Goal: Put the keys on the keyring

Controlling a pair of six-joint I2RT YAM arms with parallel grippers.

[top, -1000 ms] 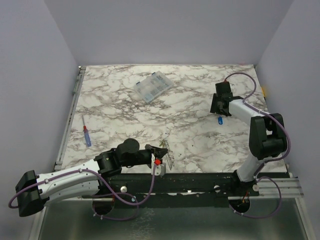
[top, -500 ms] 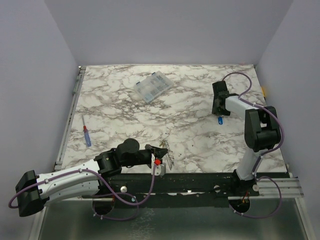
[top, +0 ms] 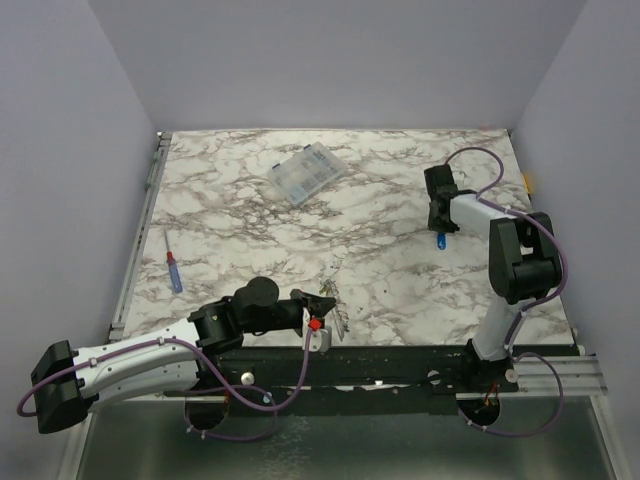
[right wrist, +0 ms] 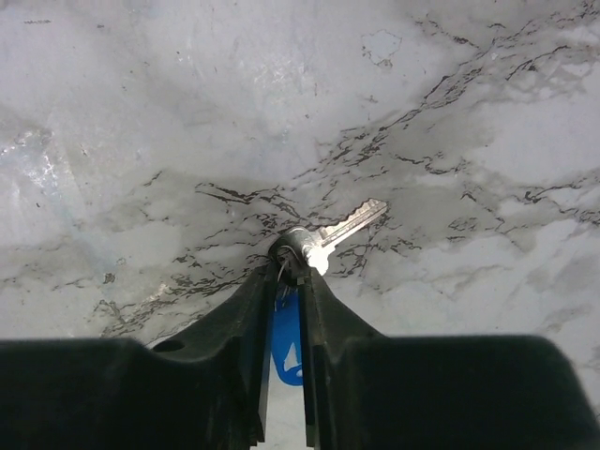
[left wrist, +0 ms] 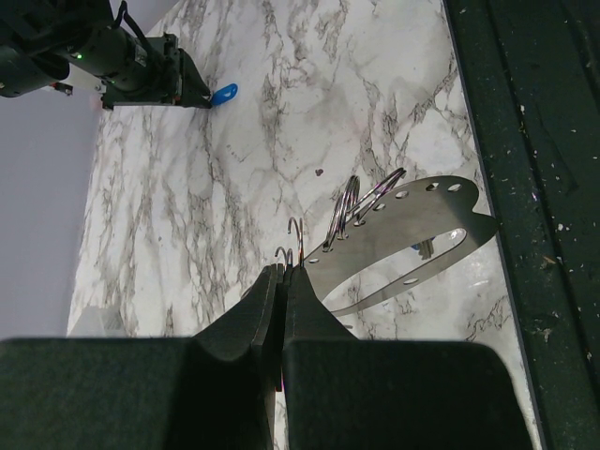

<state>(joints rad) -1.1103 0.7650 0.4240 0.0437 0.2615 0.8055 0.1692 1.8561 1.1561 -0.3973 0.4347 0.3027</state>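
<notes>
one each: blue key (top: 440,243), keyring (left wrist: 394,220), box (top: 308,173), screwdriver (top: 174,271)

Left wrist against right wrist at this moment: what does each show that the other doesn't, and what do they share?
Only the left wrist view: the keyring, held at the tip of the shut left gripper. Only the right wrist view: the silver toothed shaft of the blue key, lying on the marble and jutting past the fingertips. Both: the right gripper closed around that key's blue head, and the marble table.
</notes>
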